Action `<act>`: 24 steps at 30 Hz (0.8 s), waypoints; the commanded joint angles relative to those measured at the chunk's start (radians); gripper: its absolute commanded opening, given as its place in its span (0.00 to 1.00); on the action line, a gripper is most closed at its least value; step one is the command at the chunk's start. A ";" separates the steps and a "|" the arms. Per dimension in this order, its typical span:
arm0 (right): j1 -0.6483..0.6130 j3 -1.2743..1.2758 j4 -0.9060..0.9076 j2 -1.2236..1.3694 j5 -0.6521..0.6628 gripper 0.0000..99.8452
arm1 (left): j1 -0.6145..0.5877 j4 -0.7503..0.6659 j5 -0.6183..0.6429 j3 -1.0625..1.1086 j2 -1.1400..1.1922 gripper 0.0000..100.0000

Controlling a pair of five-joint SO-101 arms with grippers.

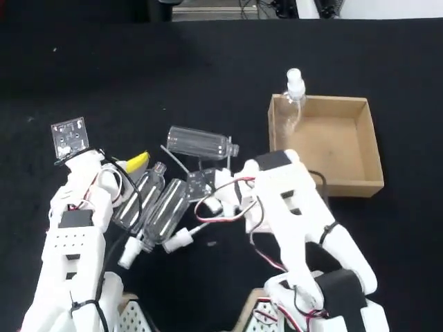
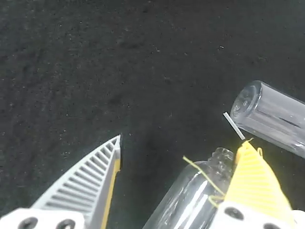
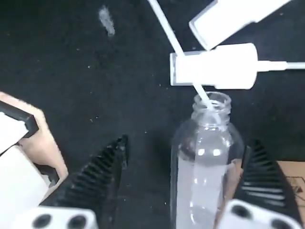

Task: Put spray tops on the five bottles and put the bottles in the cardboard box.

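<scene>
In the cardboard box [image 1: 349, 183], one bottle [image 1: 293, 97] with a spray top stands in the far left corner. Three uncapped clear bottles lie on the black table: one crosswise [image 1: 199, 142] and two side by side [image 1: 140, 197] [image 1: 166, 207]. Two loose spray tops [image 1: 178, 240] [image 1: 130, 254] lie by their necks. My right gripper [image 3: 188, 140] [image 1: 176, 197] is open, its black fingers straddling a lying bottle [image 3: 207, 157] whose open neck points at a spray top [image 3: 214, 71]. My left gripper [image 2: 183, 140] [image 1: 131, 169] is open, with a bottle neck [image 2: 220, 160] beside its yellow finger [image 2: 252, 176].
The base of the crosswise bottle [image 2: 271, 114] lies just beyond my left gripper, with a thin dip tube [image 2: 233, 126] beside it. A second white spray piece [image 3: 233, 19] lies past the first. Bare black table stretches to the far left and behind the box.
</scene>
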 commanded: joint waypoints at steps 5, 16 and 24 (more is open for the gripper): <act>-0.015 0.039 -0.018 -0.004 0.012 0.13 | -0.015 -0.014 0.003 -0.033 -0.011 0.36; -0.015 -0.045 -0.009 -0.174 -0.276 0.08 | -0.015 -0.014 0.003 -0.030 -0.011 0.36; 0.002 -0.074 0.224 -0.280 -0.212 0.27 | -0.015 -0.014 0.003 -0.031 -0.011 0.36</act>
